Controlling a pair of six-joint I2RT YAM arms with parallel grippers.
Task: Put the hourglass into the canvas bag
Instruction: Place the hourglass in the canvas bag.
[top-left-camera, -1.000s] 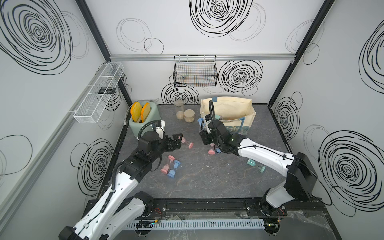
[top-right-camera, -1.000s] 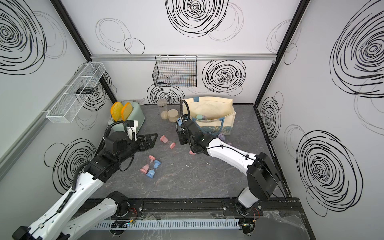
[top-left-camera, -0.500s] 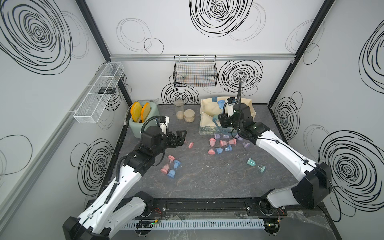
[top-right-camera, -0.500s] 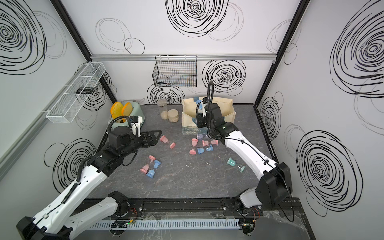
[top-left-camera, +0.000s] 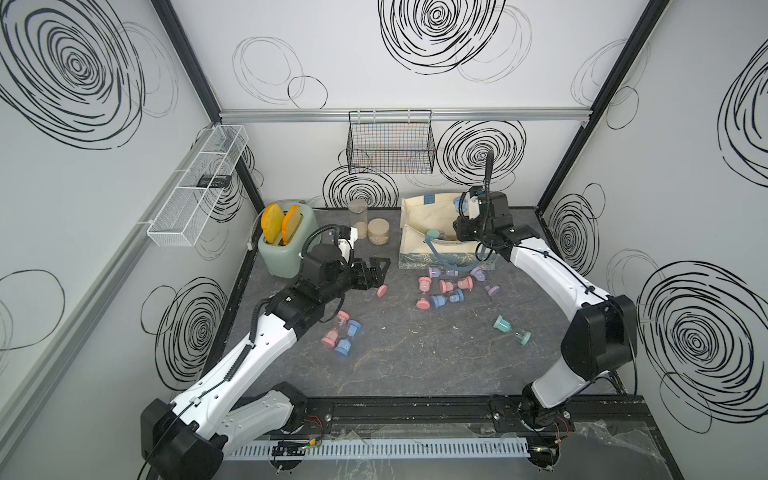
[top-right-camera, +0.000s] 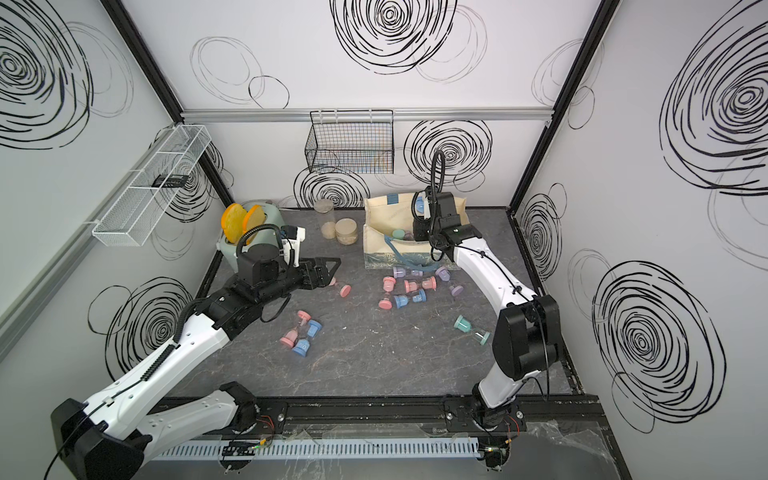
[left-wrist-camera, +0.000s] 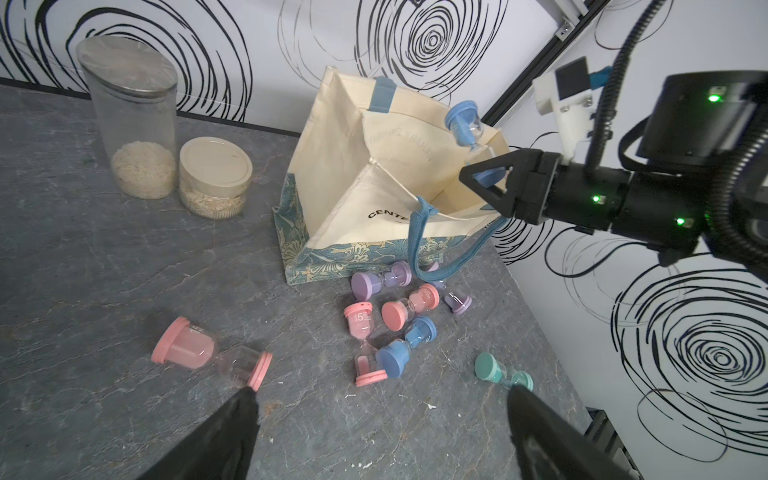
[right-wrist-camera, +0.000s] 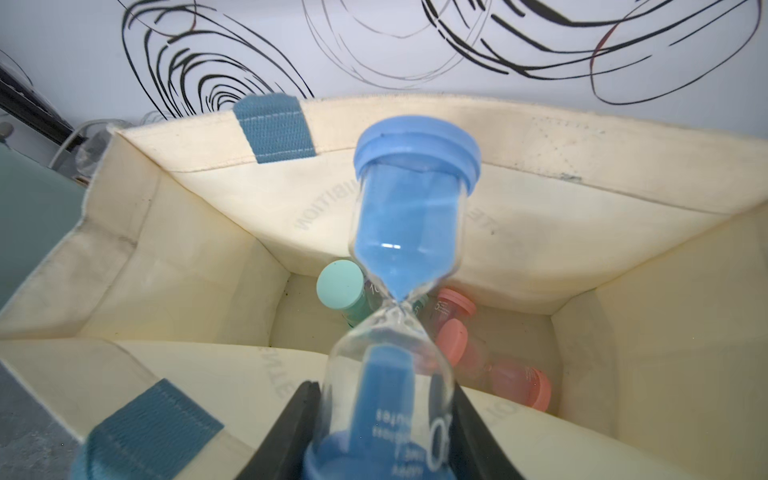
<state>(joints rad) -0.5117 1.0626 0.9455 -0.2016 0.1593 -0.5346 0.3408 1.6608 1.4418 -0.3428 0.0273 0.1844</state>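
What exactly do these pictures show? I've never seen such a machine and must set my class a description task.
Two white-and-black robot arms, left and right, work over a dark grey stone-look table. Two pictures look down from overhead; two come from cameras on the arms' wrists. The right hand is shut on a blue-capped glass hourglass over the open cream canvas bag, which holds a green hourglass and pink hourglasses. The left hand is open, empty. More hourglasses lie scattered on the table, near two glass jars and a pale green toaster.
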